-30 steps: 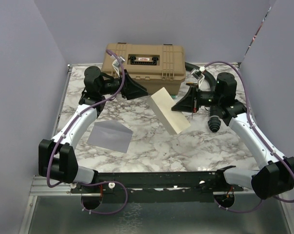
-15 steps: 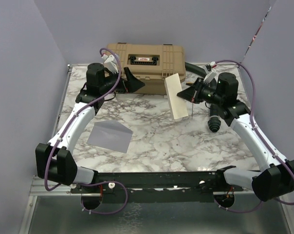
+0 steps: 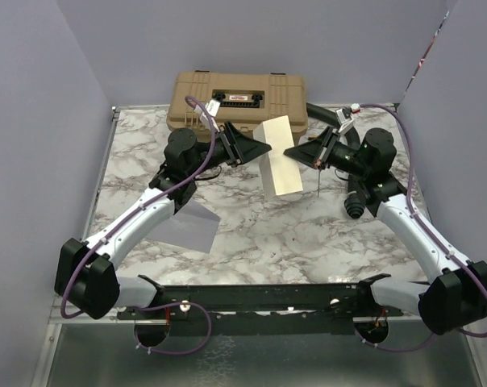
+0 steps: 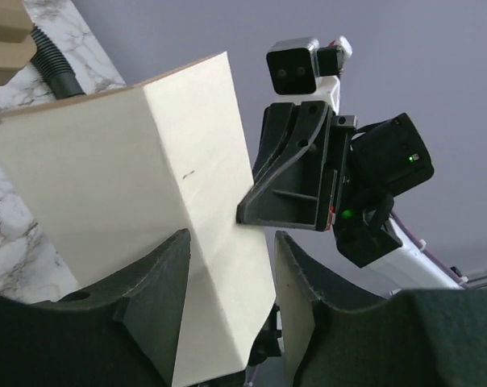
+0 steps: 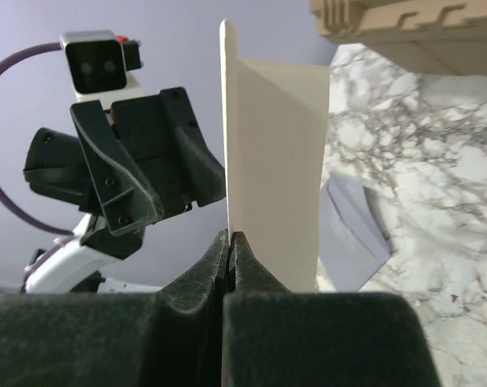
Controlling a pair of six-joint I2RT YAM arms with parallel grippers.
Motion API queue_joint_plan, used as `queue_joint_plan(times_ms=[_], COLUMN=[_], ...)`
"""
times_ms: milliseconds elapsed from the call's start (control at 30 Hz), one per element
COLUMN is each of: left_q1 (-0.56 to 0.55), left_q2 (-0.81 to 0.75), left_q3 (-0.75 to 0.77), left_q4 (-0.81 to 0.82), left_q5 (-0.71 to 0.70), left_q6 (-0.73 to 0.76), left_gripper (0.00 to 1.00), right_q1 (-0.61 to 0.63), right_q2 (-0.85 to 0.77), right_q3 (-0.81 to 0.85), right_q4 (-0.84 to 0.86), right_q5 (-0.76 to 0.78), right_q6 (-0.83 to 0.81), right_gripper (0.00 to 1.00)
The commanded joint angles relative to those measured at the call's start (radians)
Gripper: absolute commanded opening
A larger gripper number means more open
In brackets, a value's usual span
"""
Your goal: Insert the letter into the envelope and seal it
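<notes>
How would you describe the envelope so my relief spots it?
Start at the tan case at the table's far edge and come toward the near left. The envelope lies flat, partly under the left arm, grey-lavender, unlike the cream letter held aloft.

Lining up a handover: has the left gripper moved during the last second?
Yes. In the top view, the left gripper has shifted right along the front of the tan case, from its left part toward its middle, up to the letter.
</notes>
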Motion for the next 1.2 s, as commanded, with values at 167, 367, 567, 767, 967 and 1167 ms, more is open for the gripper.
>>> queue_joint_plan(times_ms=[167,367,567,767,967,1167], left_q1=[-0.061,-0.070,-0.070,-0.086,-0.100,-0.106], left_q2=[0.045,0.051,0.024,0.022,0.038,0.050], left_q3=[-0.050,-0.071,-0.092,-0.110,-0.109,-0.102], left_q4=[0.168,0.176,0.225,0.341,0.371,0.391], left_q5=[-0.039,-0.042,-0.044,-0.053,-0.061,-0.069], left_q6=[-0.101,-0.137,-0.235,-0.357,-0.375,-0.389], left_gripper=[0.47,0.51,0.55,0.52,0.47,0.36], right_q1=[0.005,0.005,0.004,0.004,0.004,0.005], right_q2=[-0.037,-0.051,-0.062,-0.060,-0.052,-0.050], right_q3=[0.025,0.028,-0.011,-0.062,-0.052,-0.043], right_q4=[0.026,0.045,0.112,0.221,0.168,0.092], right_q5=[-0.133,-0.123,-0.114,-0.136,-0.179,-0.171], right_q6=[0.049,0.069,0.135,0.232,0.204,0.161], right_gripper=[0.01,0.01,0.01,0.01,0.01,0.01])
